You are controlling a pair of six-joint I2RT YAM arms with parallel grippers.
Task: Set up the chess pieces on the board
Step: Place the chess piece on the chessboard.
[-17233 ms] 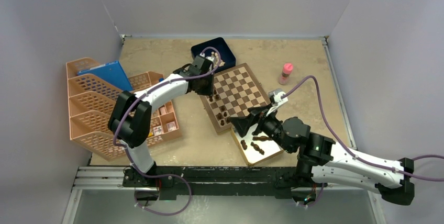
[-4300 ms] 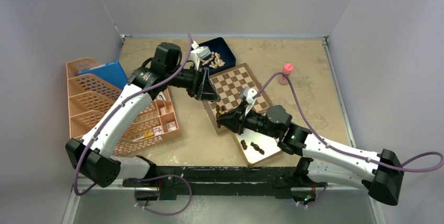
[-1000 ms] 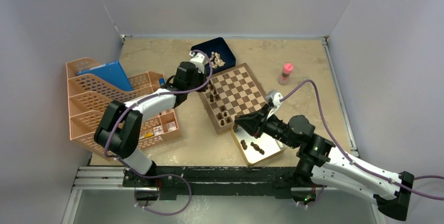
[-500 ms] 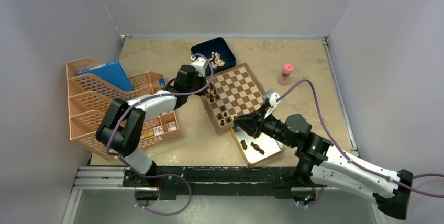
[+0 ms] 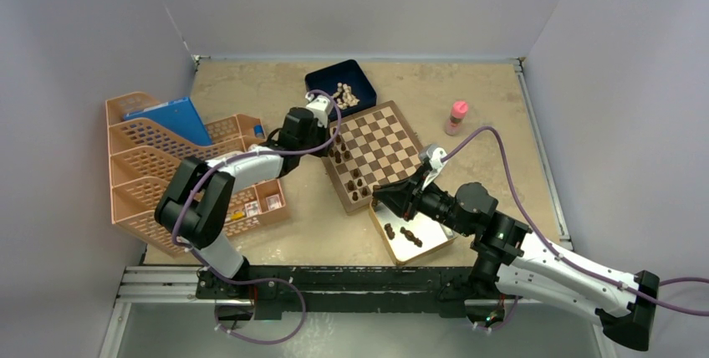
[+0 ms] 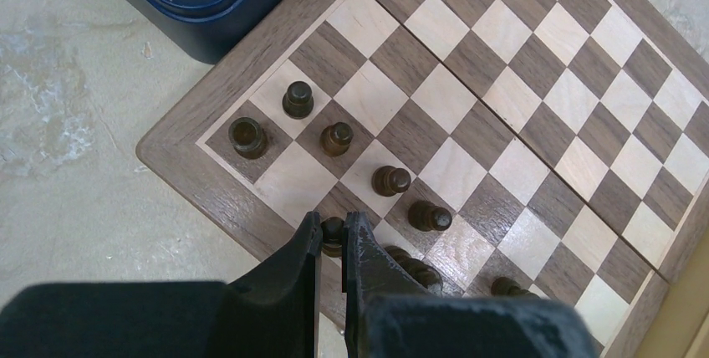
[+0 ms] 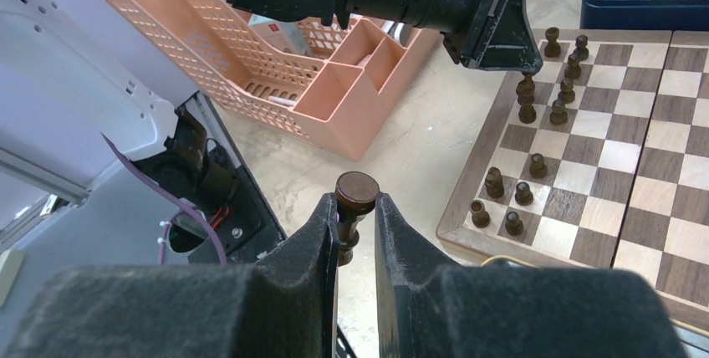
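The board [image 5: 386, 145] sits mid-table at a slant, with one corner by the dark blue box [image 5: 322, 82] and the opposite one by the silver tin [image 5: 428, 245]. The dark chess pieces [image 6: 338, 138] already on it stand upright in two short rows along its left edge, long axes straight up off the squares. The left gripper [image 6: 333, 222] is low over that same edge, fingers pinched tight on a small chessman [image 6: 333, 227] above an outer-row square. I can't tell if its base is touching the wood. The right gripper [image 7: 357, 207] is clamped on a second chessman [image 7: 357, 192], held in the air just off the board's near corner, beside the tin. Its long axis runs across the fingers, with the wide round end on one side of them and the slimmer end on the other. A few loose dark pieces [image 5: 407, 232] lie in the tin on their sides, and the pale pieces [image 5: 343, 93] are in the blue box.
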